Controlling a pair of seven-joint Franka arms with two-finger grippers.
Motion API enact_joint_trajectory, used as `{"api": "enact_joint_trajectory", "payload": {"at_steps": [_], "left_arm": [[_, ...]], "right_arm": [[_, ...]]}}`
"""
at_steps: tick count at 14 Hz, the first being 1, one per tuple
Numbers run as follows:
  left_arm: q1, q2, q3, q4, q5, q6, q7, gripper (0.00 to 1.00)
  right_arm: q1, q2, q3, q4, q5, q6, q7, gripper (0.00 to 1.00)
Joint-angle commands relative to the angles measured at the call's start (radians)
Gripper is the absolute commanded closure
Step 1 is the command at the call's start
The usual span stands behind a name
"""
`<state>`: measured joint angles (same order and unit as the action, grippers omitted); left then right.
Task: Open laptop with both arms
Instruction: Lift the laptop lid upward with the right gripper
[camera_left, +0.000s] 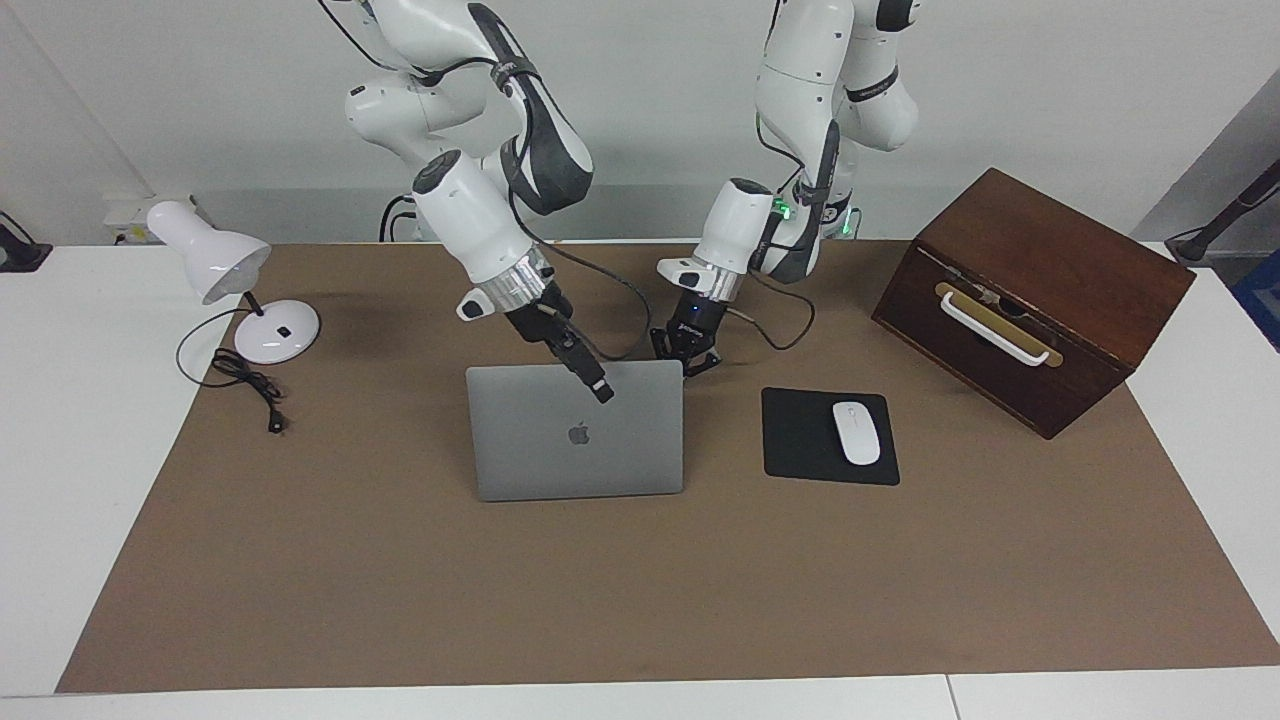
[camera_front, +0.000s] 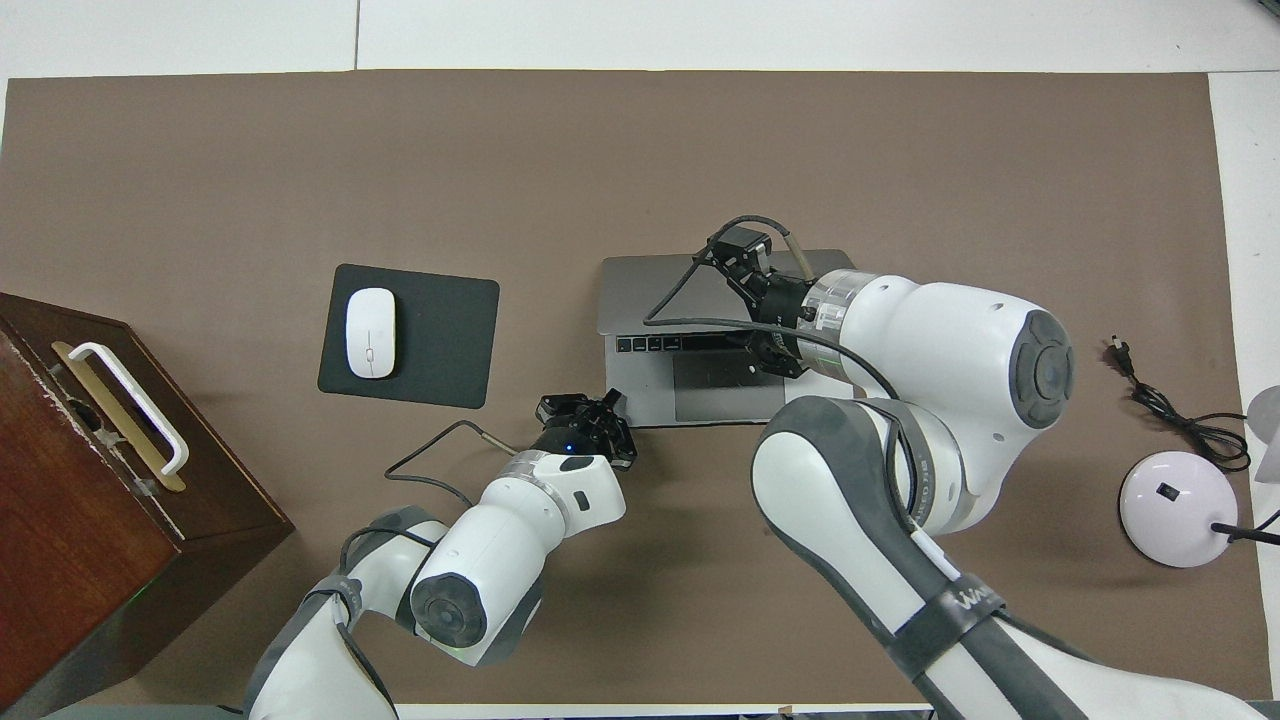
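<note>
Laptop (camera_left: 577, 440) sits mid-surface, beside the mouse pad (camera_left: 800, 437), lid raised partway with the keyboard showing. Right hand (camera_left: 600, 388) is at the lid's top edge; whether its fingers grip, I cannot tell. Left hand (camera_left: 686, 360), fingers pressed together, rests on the base corner nearest the robots.

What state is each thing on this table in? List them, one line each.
Laptop: partly open, lid raised, keyboard showing.
Left end effector: shut, down at a corner of the laptop's base.
Right end effector: at the raised lid's top edge.
Lamp: upright, its plug lying loose on the table.
Box: closed.
Mouse: resting on the mouse pad.
</note>
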<state>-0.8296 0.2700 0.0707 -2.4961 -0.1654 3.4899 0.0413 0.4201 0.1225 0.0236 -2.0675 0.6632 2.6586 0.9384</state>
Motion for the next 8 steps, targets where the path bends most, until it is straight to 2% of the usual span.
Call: {"api": "enact_joint_trajectory", "payload": {"at_steps": [1,8], "left_arm": [[-0.005,0.043,0.004,0.010,-0.020,0.014,0.005,1.00],[-0.005,0.043,0.004,0.010,-0.020,0.014,0.005,1.00]], "right_arm": [[-0.033,0.040,0.004,0.085,-0.031,-0.057,-0.016,0.00],[-0.069,0.088,0.004,0.194,-0.054,-0.129,-0.012,0.00]]}}
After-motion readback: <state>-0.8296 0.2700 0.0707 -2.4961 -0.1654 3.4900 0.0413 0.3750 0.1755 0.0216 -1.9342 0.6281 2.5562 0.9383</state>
